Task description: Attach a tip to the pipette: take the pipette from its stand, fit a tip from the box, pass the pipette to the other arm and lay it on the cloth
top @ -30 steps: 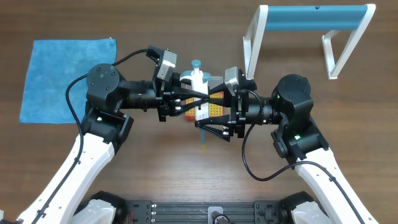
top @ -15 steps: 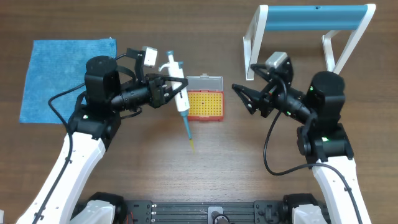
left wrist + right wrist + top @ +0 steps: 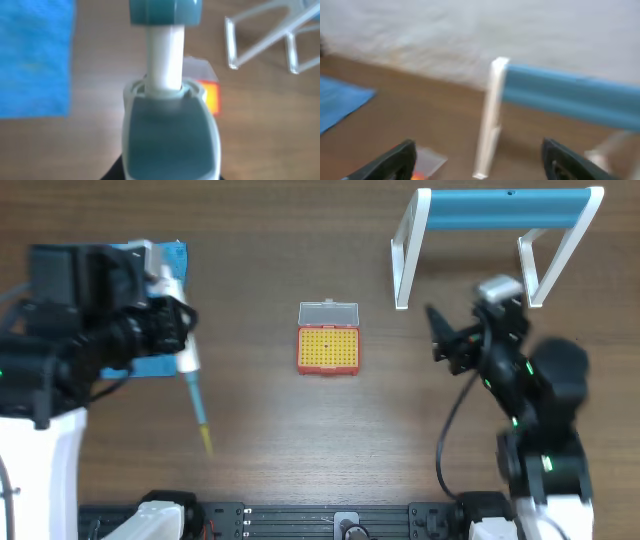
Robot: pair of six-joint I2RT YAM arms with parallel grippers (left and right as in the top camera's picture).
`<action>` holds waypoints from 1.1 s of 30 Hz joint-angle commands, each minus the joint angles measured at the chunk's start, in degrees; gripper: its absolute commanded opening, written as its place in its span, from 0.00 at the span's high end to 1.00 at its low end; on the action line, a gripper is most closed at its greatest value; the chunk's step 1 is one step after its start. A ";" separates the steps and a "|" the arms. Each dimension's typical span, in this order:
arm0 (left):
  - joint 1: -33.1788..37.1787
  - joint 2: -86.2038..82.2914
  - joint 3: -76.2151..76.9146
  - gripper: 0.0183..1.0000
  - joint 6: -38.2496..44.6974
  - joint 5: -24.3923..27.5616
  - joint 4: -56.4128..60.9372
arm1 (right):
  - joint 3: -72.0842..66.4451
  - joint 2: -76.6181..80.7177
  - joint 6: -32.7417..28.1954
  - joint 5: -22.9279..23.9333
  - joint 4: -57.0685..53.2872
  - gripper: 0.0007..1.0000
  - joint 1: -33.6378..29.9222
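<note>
Left gripper (image 3: 172, 330) clamps one pipette (image 3: 188, 362); right gripper (image 3: 448, 343) spread; one tip box (image 3: 328, 348), one cloth (image 3: 32, 55)

Top view: I get bright, even light from overhead, a mild sheen on the table (image 3: 300, 450), and thin soft shadows hugging the stand (image 3: 505, 205) and box (image 3: 328, 348). There is heavy motion smear across the left arm (image 3: 80, 330) and a lighter smear on the right arm (image 3: 530, 380). Left wrist view: I read the pipette (image 3: 167, 135) as a soft, out-of-focus mass right at the lens, evenly lit, with cloth (image 3: 32, 60) and stand behind it just as hazy. Right wrist view: I log the whole frame as streaked with blur, with the stand's edges smeared and the pale backdrop washed out.
</note>
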 commanded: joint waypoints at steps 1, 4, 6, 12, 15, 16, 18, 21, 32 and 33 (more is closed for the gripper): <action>5.25 13.84 13.46 0.99 11.80 -4.70 -7.65 | -0.15 -16.48 -0.74 17.68 -6.36 0.15 0.00; 5.62 22.14 17.22 0.99 15.04 -8.28 -7.87 | -3.82 -23.52 -0.68 18.62 -12.13 0.15 -0.02; 6.10 28.37 17.86 0.99 17.42 -9.11 -5.77 | -6.97 -24.74 -0.70 25.46 -17.27 0.15 -0.02; 8.07 42.05 17.86 0.99 21.75 -11.54 0.92 | -7.98 -24.81 1.09 29.77 -25.59 0.15 -0.02; 10.19 45.64 17.86 0.99 25.31 -12.70 3.04 | -14.93 -26.80 2.82 30.88 -18.62 0.15 -0.02; 10.64 45.83 17.86 0.99 25.40 -13.31 3.21 | -16.65 -27.87 3.21 30.84 -17.75 0.15 -0.02; 12.90 46.12 17.86 0.99 27.10 -15.39 3.93 | -22.49 -32.83 4.96 30.08 -13.07 0.15 -0.02; 16.59 46.12 18.05 0.99 28.55 -15.56 4.85 | -28.09 -40.81 4.66 29.81 -10.84 0.15 -0.02; 21.55 51.36 18.05 0.99 29.59 -17.53 14.08 | -44.04 -40.24 0.39 23.91 13.62 0.14 -0.02; 21.57 52.85 18.05 0.99 29.57 -17.51 14.56 | -44.04 -40.24 -0.09 23.98 13.57 0.14 -0.02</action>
